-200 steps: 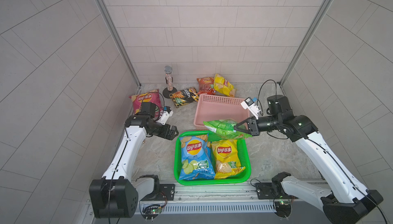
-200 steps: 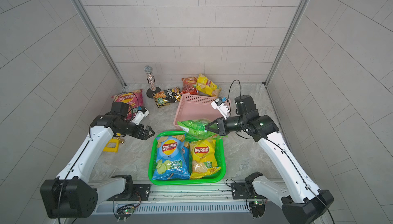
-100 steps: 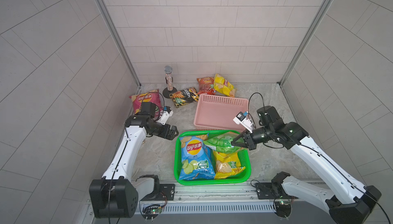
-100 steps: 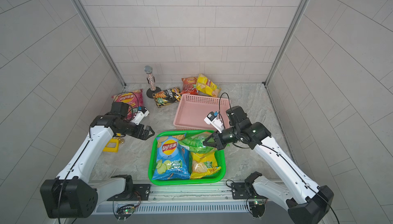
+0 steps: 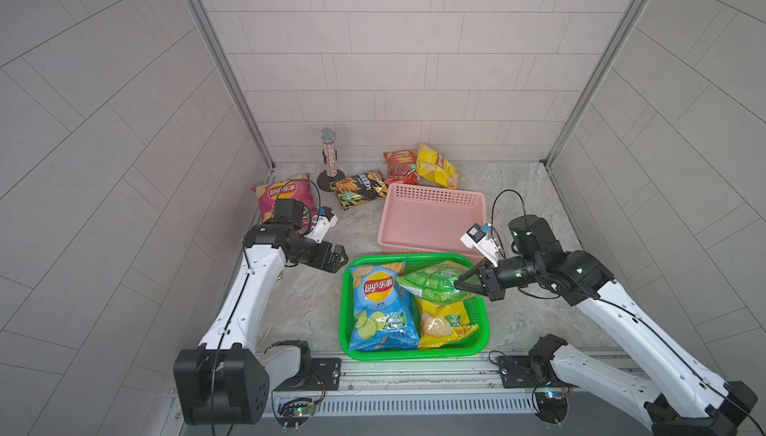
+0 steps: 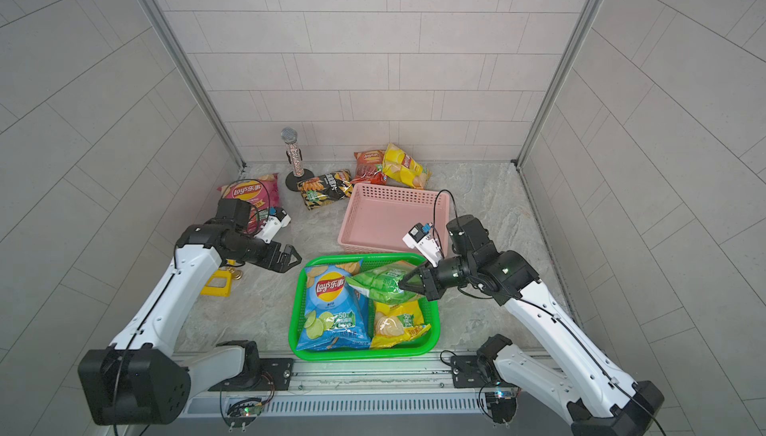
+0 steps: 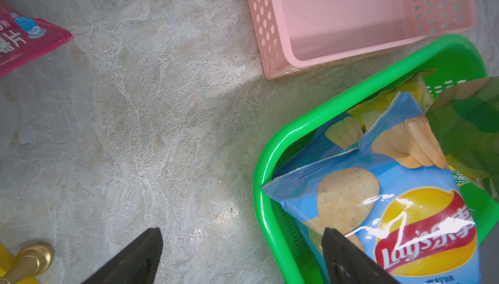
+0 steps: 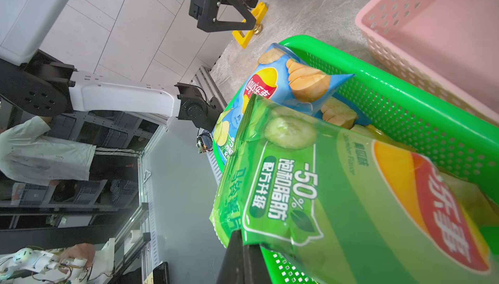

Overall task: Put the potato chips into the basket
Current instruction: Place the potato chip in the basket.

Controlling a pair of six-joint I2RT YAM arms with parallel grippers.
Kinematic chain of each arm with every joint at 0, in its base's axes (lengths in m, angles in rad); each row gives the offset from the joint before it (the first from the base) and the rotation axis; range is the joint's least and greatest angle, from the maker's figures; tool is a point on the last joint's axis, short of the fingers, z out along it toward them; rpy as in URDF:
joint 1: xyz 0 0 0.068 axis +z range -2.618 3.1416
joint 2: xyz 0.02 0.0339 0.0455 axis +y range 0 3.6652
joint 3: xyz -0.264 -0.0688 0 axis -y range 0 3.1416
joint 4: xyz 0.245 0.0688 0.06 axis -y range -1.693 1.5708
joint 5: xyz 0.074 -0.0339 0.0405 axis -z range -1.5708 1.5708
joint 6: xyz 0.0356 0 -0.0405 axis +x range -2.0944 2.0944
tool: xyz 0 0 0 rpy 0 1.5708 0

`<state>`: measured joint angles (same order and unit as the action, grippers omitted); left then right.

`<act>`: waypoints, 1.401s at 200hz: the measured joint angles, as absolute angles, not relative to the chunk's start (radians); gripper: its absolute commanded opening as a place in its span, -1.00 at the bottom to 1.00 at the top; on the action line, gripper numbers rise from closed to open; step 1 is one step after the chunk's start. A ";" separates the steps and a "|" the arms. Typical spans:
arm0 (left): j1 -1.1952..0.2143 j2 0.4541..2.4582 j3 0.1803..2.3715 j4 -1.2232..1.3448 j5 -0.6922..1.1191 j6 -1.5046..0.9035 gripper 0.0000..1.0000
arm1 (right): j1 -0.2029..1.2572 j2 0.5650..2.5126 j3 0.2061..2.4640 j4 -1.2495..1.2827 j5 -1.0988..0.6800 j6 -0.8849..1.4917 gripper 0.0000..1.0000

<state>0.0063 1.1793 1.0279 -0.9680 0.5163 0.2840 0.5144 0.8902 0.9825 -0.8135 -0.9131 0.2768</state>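
Bag trouble maybe: green Lay's bag [image 5: 431, 282] pinched by its edge in the fully closed right hand [image 5: 456, 284], hanging low over the green basket [image 5: 345, 313], across the blue bags [image 5: 379, 301] and yellow bag [image 5: 441, 322] already inside. Left hand [image 5: 342, 260] spread wide, empty, above the worktop [image 5: 306, 301] beside the basket. Could slide off that puffy pile and flop over the rim if let go crooked.

Front basket [image 5: 414, 354] at the worktop's [image 5: 298, 309] near edge, three chip bags [image 5: 379, 309] inside, a fourth bag [image 5: 431, 287] over them, back basket [image 5: 431, 194] just behind, microphone [image 5: 329, 156] and four bags [image 5: 359, 191] behind and left of it.
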 measured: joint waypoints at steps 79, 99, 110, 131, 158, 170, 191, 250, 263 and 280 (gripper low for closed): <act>0.006 1.179 1.028 -0.968 0.516 0.284 1.00 | 0.519 0.752 0.963 -0.905 -0.745 0.419 0.08; 0.006 1.180 1.028 -0.968 0.516 0.284 1.00 | 0.519 0.731 0.962 -0.934 -0.685 0.484 0.22; 0.006 1.181 1.028 -0.968 0.516 0.284 1.00 | 0.519 0.718 0.957 -0.941 -0.649 0.533 0.24; 0.006 1.182 1.028 -0.968 0.516 0.284 1.00 | 0.519 0.675 0.926 -0.944 -0.603 0.662 0.26; 0.006 1.182 1.028 -0.968 0.516 0.284 1.00 | 0.519 0.566 0.828 -0.938 -0.579 0.886 0.28; 0.006 1.182 1.028 -0.968 0.517 0.284 1.00 | 0.519 0.495 0.777 -0.933 -0.579 0.988 0.28; 0.006 1.186 1.028 -0.968 0.521 0.284 1.00 | 0.520 0.374 0.699 -0.929 -0.587 1.136 0.27; 0.006 1.195 1.028 -0.968 0.523 0.284 1.00 | 0.528 0.303 0.582 -0.942 -0.592 1.292 0.23; 0.006 1.195 1.028 -0.968 0.523 0.284 1.00 | 0.537 0.329 0.572 -0.925 -0.592 1.295 0.23; 0.006 1.195 1.028 -0.968 0.523 0.284 1.00 | 0.548 0.374 0.568 -0.894 -0.589 1.293 0.22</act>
<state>0.0059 1.1950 1.0279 -0.9680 0.5228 0.2840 0.5476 0.3740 0.5678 -0.8936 -0.5888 1.2934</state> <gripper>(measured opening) 0.999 0.615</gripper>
